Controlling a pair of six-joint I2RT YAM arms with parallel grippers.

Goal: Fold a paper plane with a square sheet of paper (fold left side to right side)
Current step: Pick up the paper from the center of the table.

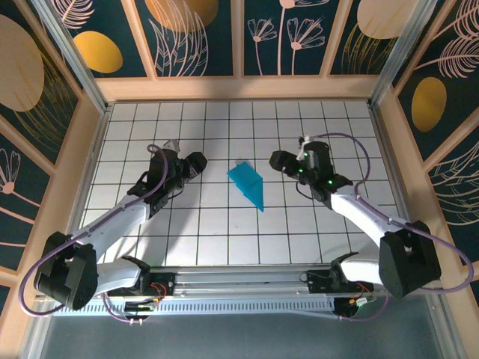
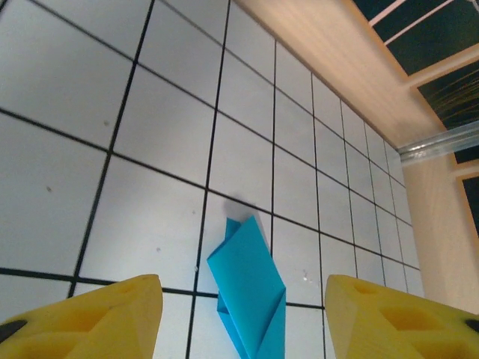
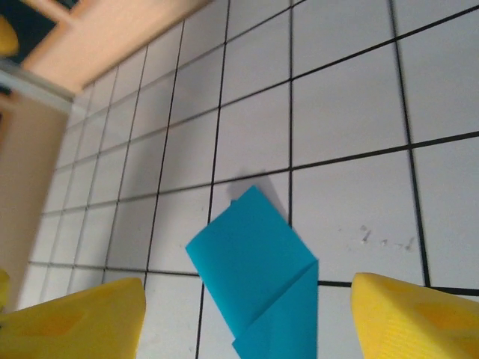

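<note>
The square sheet of paper lies folded as a cyan-blue paper plane (image 1: pixel 248 185), a narrow pointed dart flat on the white grid table (image 1: pixel 224 232), its tip toward the near right. My left gripper (image 1: pixel 199 162) hovers about two tiles to its left, open and empty. My right gripper (image 1: pixel 276 160) is about one tile to its right, open and empty too. In the left wrist view the plane (image 2: pixel 251 288) lies on the table between and beyond the yellow fingers (image 2: pixel 97 318) of the left gripper (image 2: pixel 241 299). The right wrist view shows the plane (image 3: pixel 254 280) likewise beyond the right gripper (image 3: pixel 248 299).
A wooden rim (image 1: pixel 239 88) runs along the table's far side, with wooden side walls (image 1: pixel 71 176) left and right. The metal rail (image 1: pixel 247 284) carrying the arm bases lies along the near edge. White tiles surround the paper on all sides.
</note>
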